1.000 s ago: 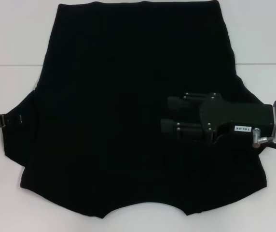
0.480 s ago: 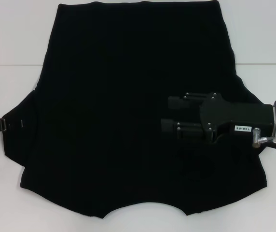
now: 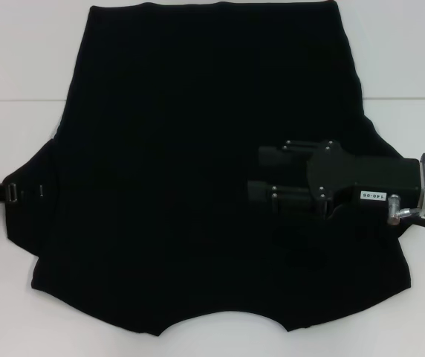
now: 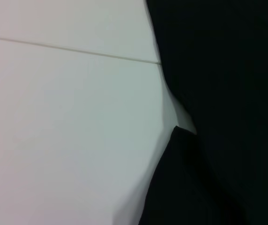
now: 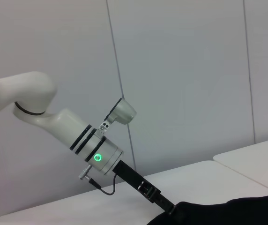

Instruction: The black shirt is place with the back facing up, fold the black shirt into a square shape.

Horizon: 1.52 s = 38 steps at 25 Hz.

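The black shirt (image 3: 183,149) lies spread flat on the white table (image 3: 19,67), hem at the far side and curved neckline at the near edge. My right gripper (image 3: 261,176) hovers over the shirt's right half, pointing left, open with nothing between its fingers. It hides the cloth below it. My left gripper (image 3: 19,192) comes in low from the left edge and overlaps the tip of the left sleeve. The right wrist view shows the left arm (image 5: 96,150) reaching down, its gripper (image 5: 164,205) at the shirt's edge (image 5: 237,211). The left wrist view shows the shirt's side edge (image 4: 227,93).
A thin seam (image 3: 12,100) runs across the white tabletop on both sides of the shirt. Bare table shows left and right of the shirt. A white panelled wall (image 5: 185,70) stands behind the left arm.
My left gripper has crept a little to the right, farther onto the left sleeve. The right gripper and the shirt's body have hardly moved.
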Motion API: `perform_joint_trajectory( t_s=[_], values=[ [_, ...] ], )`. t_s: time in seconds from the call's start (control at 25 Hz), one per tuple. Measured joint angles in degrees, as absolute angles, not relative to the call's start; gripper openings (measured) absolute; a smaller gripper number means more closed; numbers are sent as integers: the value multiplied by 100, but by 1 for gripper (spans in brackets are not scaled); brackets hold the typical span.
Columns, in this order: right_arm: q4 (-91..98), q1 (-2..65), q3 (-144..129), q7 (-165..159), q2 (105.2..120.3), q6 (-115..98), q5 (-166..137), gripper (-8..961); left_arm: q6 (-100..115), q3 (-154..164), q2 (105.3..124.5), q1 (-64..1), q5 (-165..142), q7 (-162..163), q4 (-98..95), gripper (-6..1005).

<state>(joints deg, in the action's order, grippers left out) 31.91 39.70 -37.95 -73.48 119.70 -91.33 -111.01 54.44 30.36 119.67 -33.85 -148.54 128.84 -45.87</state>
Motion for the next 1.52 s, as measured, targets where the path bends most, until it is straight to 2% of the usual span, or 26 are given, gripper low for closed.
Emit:
perform_joint_trajectory(
  t_s=[0.6, 0.92, 1.16, 1.52],
  values=[
    [3219, 3951, -3788, -7347, 11961, -9139, -11036, 692, 5415, 3301, 11987, -3428, -14874, 12759, -4608, 872],
    [3226, 3946, -3788, -7348, 11961, -9138, -11030, 691, 5247, 3305, 11997, -3425, -14992, 12754, -4614, 475],
    [3207, 3942, -3788, -7348, 11961, -9140, -10987, 690, 5170, 3305, 11999, -3419, -15005, 12753, -4614, 246],
    [3188, 3948, -3797, -7347, 11970, -9076, -10950, 688, 5104, 3296, 11989, -3401, -15032, 12753, -4652, 40]
  ],
)
